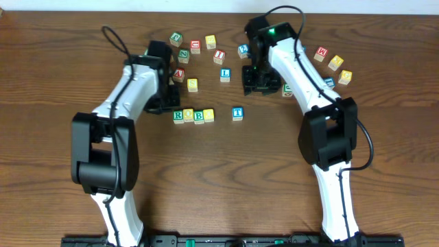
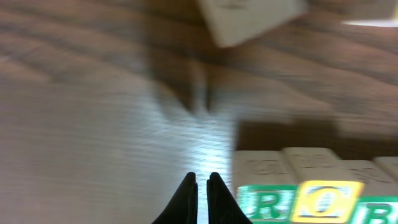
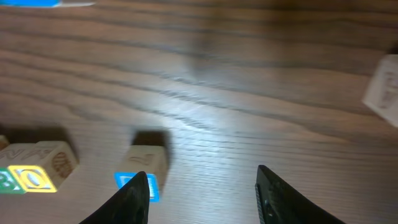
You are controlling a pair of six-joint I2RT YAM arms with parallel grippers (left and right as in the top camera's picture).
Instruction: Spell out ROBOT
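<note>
A row of letter blocks on the table reads R [image 1: 178, 116], O [image 1: 188, 115], B [image 1: 199, 116], O [image 1: 208, 114]. A blue T block [image 1: 237, 113] stands alone a short gap to the right of the row. My left gripper [image 1: 167, 107] is shut and empty, low over the table just left of the R [image 2: 267, 202]; its fingertips [image 2: 202, 182] nearly touch. My right gripper [image 1: 255, 88] is open and empty, behind and to the right of the T. In the right wrist view the T [image 3: 144, 169] lies by the left finger, outside the open jaws [image 3: 200, 175].
Several loose letter blocks lie scattered at the back: a cluster on the left [image 1: 185, 56], an L block [image 1: 225, 75], and a few on the right [image 1: 335, 63]. A pale block [image 2: 249, 18] lies ahead of the left gripper. The table is brown wood.
</note>
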